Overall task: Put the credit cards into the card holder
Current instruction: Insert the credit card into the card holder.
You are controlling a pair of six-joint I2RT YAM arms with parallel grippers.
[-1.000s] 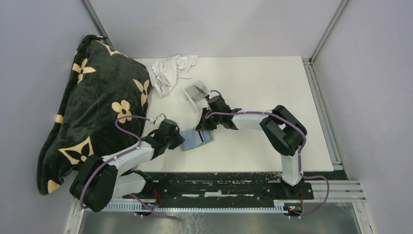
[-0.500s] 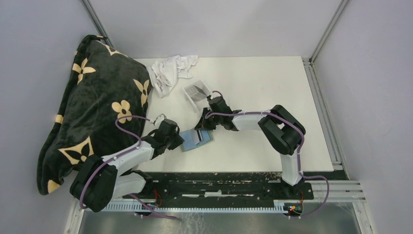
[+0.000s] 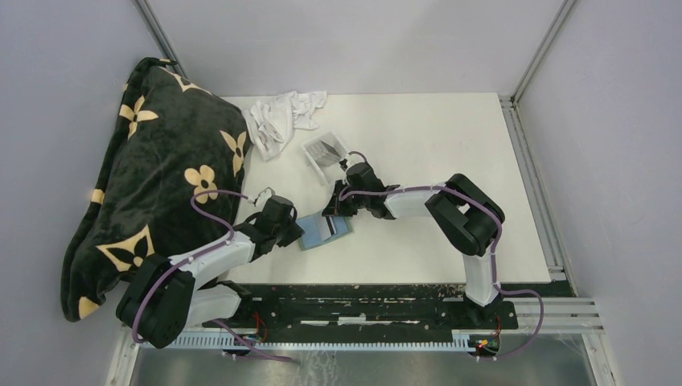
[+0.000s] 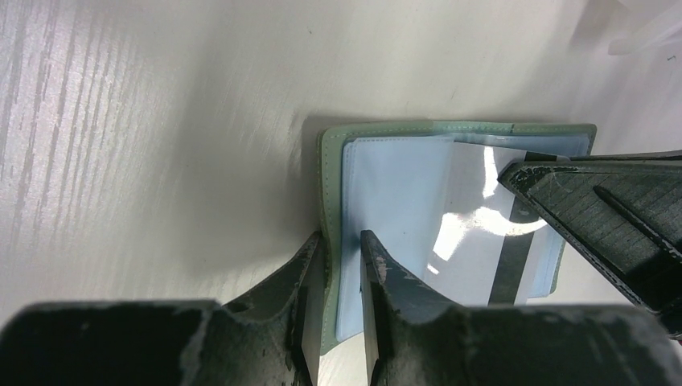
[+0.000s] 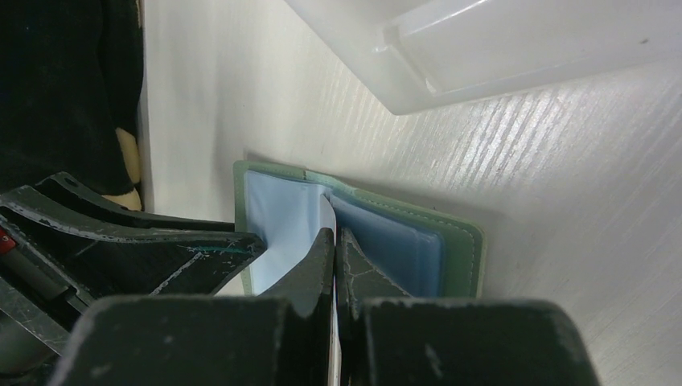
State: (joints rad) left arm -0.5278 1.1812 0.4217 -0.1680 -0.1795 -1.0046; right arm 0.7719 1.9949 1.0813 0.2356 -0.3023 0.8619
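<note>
Grey-green stitched cover, glossy pale blue sleeves inside: your card holder (image 3: 326, 230) lies open and flat on the white, faintly streaked table (image 3: 418, 137), between the two arms. Your left end effector (image 4: 342, 241) is slightly open astride the cover's edge. Your right end effector (image 5: 334, 241) pinches a thin, shiny credit card (image 4: 470, 233) with a dark stripe, resting against the sleeves. A clear plastic tray (image 5: 515, 48) sits just beyond.

A robotics lab test cell is indicated by a white table (image 3: 434, 137) enclosed by plain grey walls (image 3: 362, 40) and metal frame posts (image 3: 544, 50), with two robot arms (image 3: 414, 197) bolted to a black rail (image 3: 362, 312) and wired with exposed cables (image 3: 211, 194).
</note>
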